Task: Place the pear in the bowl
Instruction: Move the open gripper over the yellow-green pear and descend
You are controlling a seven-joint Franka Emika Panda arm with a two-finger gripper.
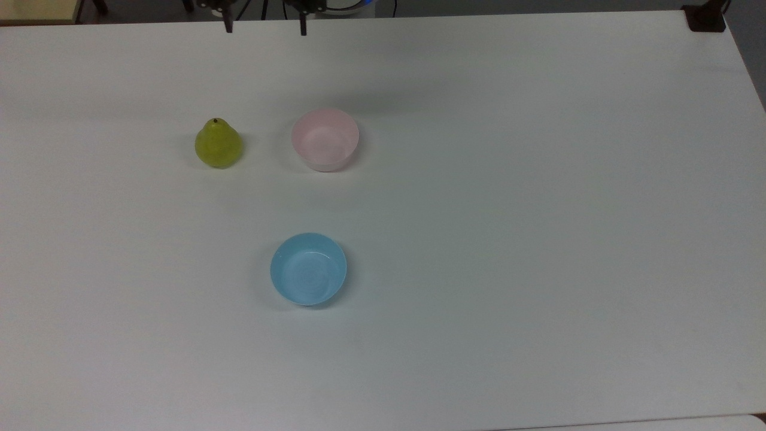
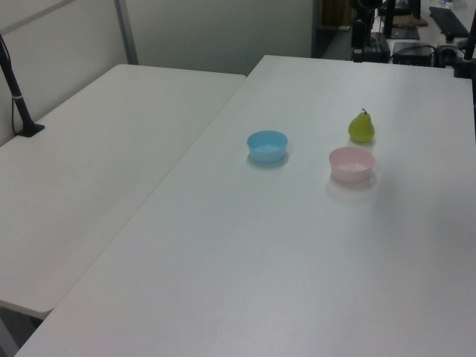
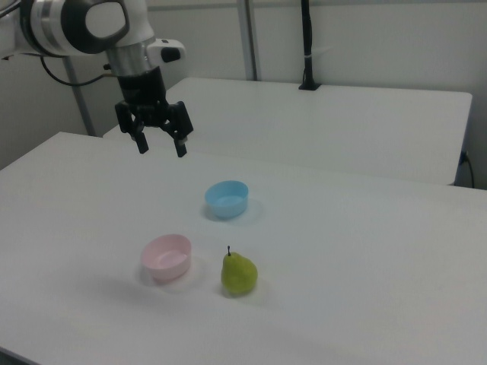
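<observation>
Because the pear (image 3: 239, 274) stands upright on the white table (image 3: 365, 251) just beside the pink bowl (image 3: 166, 256), it looks light, rigid and smooth; grip its wide belly. The gripper (image 3: 160, 147) hangs high, fingers spread, empty.

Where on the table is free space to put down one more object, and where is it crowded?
Most of the table is bare: in the top view, everything right of the pink bowl and blue bowl, and the strip below the blue bowl. It is tightest between the pear and the pink bowl, which stand apart with a narrow gap. The open gripper hangs above the table.
</observation>
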